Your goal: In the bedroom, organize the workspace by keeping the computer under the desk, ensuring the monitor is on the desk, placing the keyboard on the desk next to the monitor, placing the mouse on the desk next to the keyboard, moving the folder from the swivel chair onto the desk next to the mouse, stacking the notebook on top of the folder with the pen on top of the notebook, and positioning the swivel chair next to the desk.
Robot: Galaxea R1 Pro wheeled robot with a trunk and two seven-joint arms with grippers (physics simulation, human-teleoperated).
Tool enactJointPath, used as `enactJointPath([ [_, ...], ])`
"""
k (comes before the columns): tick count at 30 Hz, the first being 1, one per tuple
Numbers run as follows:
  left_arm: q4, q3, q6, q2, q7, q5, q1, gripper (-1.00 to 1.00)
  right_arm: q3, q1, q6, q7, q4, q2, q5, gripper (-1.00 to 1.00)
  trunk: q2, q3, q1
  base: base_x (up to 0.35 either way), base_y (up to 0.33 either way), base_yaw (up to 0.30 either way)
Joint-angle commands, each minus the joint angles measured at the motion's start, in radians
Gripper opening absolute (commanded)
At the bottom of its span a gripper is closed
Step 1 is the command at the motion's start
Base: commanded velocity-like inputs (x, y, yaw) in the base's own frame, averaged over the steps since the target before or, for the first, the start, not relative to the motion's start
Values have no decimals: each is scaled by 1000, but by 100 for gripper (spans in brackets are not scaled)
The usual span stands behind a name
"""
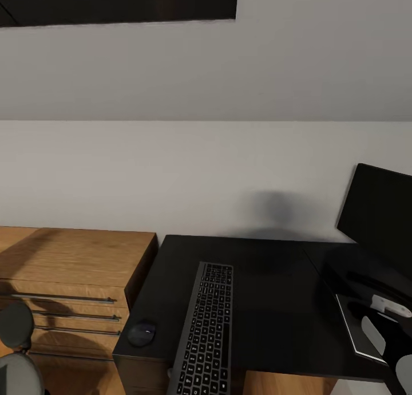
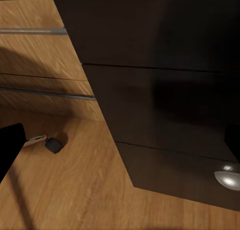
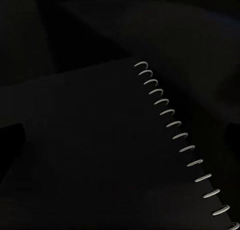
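The glossy black desk (image 1: pixel 269 280) carries the long keyboard (image 1: pixel 206 332) lengthwise and the small black mouse (image 1: pixel 142 333) at its left front corner. The monitor (image 1: pixel 380 212) stands at the far right. A dark spiral-bound notebook (image 3: pixel 100 150) lies on the desk's right part (image 1: pixel 350 325). My right gripper (image 3: pixel 120 140) hangs open just above it, with its white arm (image 1: pixel 390 309) over it. My left gripper (image 2: pixel 120 145) is open low beside the desk's black drawer unit (image 2: pixel 165 95). The grey swivel chair (image 1: pixel 17 349) is at the lower left. Folder and pen are out of view; the white computer's top shows at the desk's front edge.
A low wooden drawer cabinet (image 1: pixel 68 280) with metal bar handles stands against the wall left of the desk. A silver knob (image 2: pixel 227 177) sits on the drawer unit. A castor (image 2: pixel 53 144) of the chair rests on the wood floor (image 2: pixel 75 190). A dark skylight (image 1: pixel 114 0) is overhead.
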Motion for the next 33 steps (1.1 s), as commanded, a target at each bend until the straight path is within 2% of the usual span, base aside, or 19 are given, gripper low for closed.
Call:
enactJointPath([
  [1, 0, -9, -1, 0, 7, 4, -1, 100, 2, 1, 4, -1, 46, 0, -19, 100, 0, -1, 0, 0, 0, 0],
  [12, 0, -9, -1, 0, 7, 4, -1, 100, 2, 1, 3, -2, 46, 1, -18, 100, 0, -1, 0, -12, 12, 0],
  [20, -1, -9, -1, 0, 6, 4, -1, 100, 3, 1, 2, -3, 46, 2, -18, 100, 0, -1, 0, -154, 137, 0],
  [33, 0, -9, -1, 0, 6, 4, -1, 100, 3, 1, 1, -3, 46, 2, -18, 100, 0, -1, 0, -102, 33, 0],
])
